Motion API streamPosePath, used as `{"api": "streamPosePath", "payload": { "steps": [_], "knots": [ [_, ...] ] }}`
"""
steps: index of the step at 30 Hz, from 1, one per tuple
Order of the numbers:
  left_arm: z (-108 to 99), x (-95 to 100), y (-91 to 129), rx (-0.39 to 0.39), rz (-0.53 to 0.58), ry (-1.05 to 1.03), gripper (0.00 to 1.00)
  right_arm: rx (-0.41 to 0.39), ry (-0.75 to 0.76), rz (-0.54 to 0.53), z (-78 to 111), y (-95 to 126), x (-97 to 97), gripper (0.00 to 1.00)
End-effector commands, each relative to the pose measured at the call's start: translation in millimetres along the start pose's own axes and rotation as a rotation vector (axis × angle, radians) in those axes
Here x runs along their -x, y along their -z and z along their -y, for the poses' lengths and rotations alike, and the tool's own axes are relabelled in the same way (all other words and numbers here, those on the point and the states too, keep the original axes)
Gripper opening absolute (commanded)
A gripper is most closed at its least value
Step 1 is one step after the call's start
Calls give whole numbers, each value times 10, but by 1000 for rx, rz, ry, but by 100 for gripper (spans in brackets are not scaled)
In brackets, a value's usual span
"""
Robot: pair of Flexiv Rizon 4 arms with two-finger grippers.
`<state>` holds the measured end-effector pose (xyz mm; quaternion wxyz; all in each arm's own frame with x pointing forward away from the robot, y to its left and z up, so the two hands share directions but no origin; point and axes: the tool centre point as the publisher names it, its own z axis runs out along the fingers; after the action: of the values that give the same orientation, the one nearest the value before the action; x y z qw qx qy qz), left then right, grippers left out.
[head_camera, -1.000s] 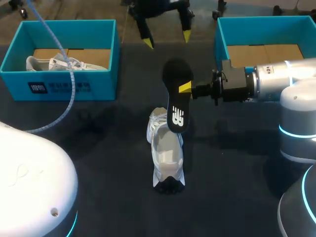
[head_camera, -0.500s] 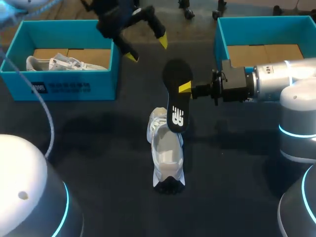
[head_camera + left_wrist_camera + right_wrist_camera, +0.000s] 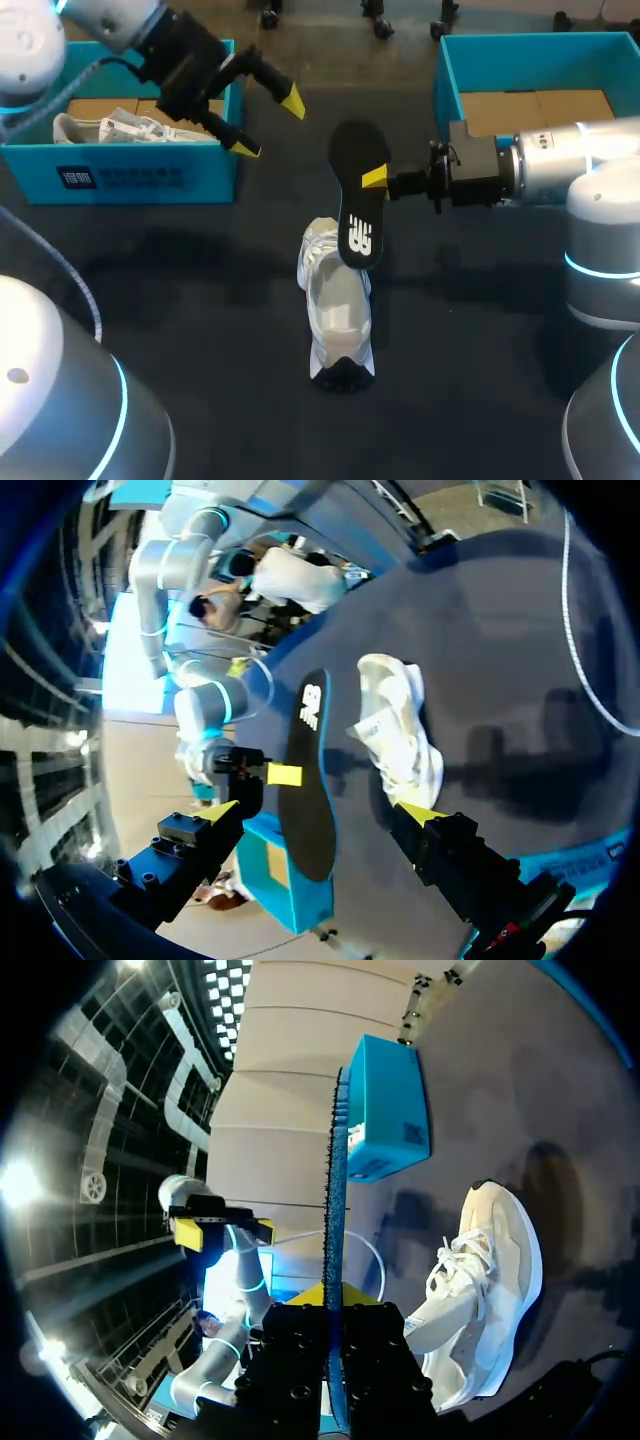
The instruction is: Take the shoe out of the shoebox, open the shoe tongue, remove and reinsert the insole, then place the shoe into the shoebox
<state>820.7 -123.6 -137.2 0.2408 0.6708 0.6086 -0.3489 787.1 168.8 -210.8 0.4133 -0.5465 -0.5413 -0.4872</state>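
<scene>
My left gripper [image 3: 268,124] has swung from the top centre to the upper left, beside the left teal cardboard shoebox [image 3: 120,175]. Its fingers are spread wide with nothing between them. The flat black foam insole [image 3: 358,190] hangs at frame centre, pinched in my right gripper [image 3: 376,178], over the far end of the white lace-up shoe [image 3: 337,310]. The shoe sits on the black table [image 3: 200,300]. A second teal shoebox [image 3: 470,60] is at the upper right.
</scene>
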Motion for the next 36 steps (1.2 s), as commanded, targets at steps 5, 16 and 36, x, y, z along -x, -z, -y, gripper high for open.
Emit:
{"api": "streamPosePath", "payload": {
  "steps": [5,16,36],
  "knots": [
    [11,-83,-25,-11,414,25,100,2,0,1,4,-16,4,0],
    [-54,-284,-340,28,678,101,100,2,0,1,4,-16,4,0],
    [-102,-218,-749,212,813,148,100,2,0,1,4,-16,4,0]
  ]
}}
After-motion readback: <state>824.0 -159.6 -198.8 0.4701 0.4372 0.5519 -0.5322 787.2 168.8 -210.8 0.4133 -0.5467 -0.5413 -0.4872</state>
